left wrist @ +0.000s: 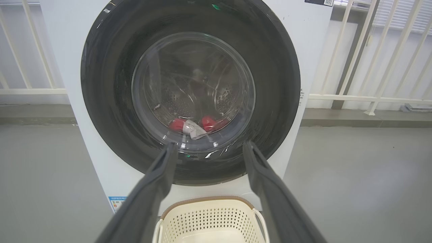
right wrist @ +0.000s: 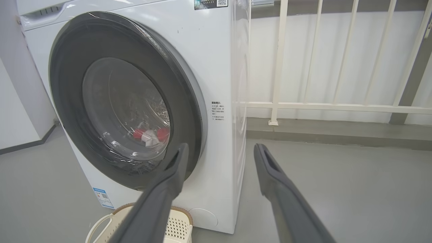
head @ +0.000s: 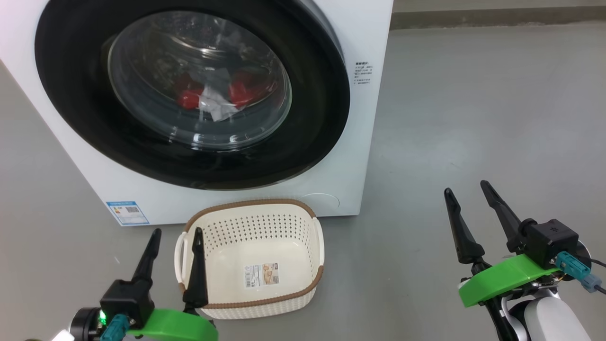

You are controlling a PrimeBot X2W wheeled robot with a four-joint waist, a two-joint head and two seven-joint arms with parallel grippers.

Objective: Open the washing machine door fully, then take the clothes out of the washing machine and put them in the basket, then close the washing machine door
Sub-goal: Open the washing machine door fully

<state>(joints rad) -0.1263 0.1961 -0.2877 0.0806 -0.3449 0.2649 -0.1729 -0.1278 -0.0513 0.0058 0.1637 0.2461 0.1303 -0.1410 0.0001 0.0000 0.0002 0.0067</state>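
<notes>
Item, far left: the robot's left gripper (head: 176, 230), two long dark fingers on a green bracket, jaws spread and holding nothing; its inner finger crosses the near left corner of the basket in the head view, and I cannot tell whether it touches. Item: small blue label sticker (head: 127, 212), low on the machine's front. Item: big white box-shaped front-loading washing machine (head: 71, 156), standing on the floor. Item: its large round door with the wide glossy black rim and bulging clear glass window (head: 75, 94), lying against the front and, by my judgement, not yet opened. Item: bright red clothes with a pale piece among them (head: 189, 98), seen through the glass at the bottom of the drum. Item: small cream-white perforated plastic basket with a brown woven-look rim (head: 251, 203), on the floor just in front of the machine, no clothes in it, a label sticker (head: 261, 275) showing at its bottom. Item, far right: right gripper (head: 466, 186), same build, jaws parted and bare, well apart from machine and basket. Progress, as I read it: nothing done; opening the door, moving the clothes and closing up are all left. Surface: smooth grey floor (head: 473, 118), matt. Room: white railing of upright bars (right wrist: 320, 106) behind and to the right of the machine, a low grey kerb (right wrist: 337, 131) under it.
</notes>
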